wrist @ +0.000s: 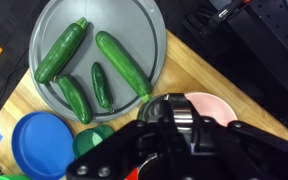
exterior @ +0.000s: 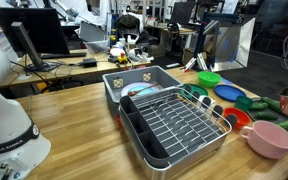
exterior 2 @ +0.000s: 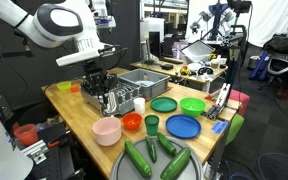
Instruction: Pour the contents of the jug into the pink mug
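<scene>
In the wrist view my gripper [wrist: 172, 128] is shut on a shiny metal jug [wrist: 181, 114]. The jug hangs above the near rim of the wide, pale pink mug [wrist: 216, 105]. The mug stands on the wooden table near its front edge and shows in both exterior views [exterior: 271, 139] [exterior 2: 107, 131]. In an exterior view my gripper [exterior 2: 98, 84] holds the jug well above the table, over the area behind the mug. What is inside the jug is hidden.
A small red cup [exterior 2: 132, 122], a green cup [exterior 2: 151, 124] and a blue plate [exterior 2: 182, 126] stand beside the mug. A grey plate [wrist: 144, 20] holds several cucumbers. A wire dish rack [exterior: 179, 125] and a grey bin [exterior: 134, 82] stand behind.
</scene>
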`<action>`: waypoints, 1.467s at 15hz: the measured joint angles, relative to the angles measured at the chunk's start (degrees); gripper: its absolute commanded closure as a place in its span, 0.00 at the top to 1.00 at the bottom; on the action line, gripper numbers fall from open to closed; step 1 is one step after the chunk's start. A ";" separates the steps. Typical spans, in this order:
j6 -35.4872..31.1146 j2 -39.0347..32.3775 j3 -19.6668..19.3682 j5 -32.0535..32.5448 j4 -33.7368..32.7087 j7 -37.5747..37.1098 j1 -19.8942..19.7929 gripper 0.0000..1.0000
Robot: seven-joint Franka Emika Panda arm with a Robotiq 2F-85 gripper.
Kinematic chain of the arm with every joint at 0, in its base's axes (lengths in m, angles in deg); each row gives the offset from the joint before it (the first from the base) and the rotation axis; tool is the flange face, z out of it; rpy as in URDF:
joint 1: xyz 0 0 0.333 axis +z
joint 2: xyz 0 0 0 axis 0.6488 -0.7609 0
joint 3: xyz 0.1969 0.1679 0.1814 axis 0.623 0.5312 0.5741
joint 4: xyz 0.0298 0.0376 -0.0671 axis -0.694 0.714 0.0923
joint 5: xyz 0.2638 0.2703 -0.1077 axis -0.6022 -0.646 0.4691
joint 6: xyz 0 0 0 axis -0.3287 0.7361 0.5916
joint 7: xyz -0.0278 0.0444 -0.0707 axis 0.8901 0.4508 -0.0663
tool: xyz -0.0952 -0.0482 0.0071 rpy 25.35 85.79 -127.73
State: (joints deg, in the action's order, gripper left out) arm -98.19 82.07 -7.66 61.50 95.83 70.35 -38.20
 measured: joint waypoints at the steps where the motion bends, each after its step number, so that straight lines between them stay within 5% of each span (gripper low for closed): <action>1: 0.00 0.00 0.00 0.00 0.00 0.00 0.01 0.04; 9: 4.28 -0.20 2.36 6.96 0.02 -0.89 0.42 0.04; 22: 12.33 -5.66 4.66 7.08 1.03 1.59 6.86 0.04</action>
State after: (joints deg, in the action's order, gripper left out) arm -85.86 76.41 -3.00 68.58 96.85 71.93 -31.34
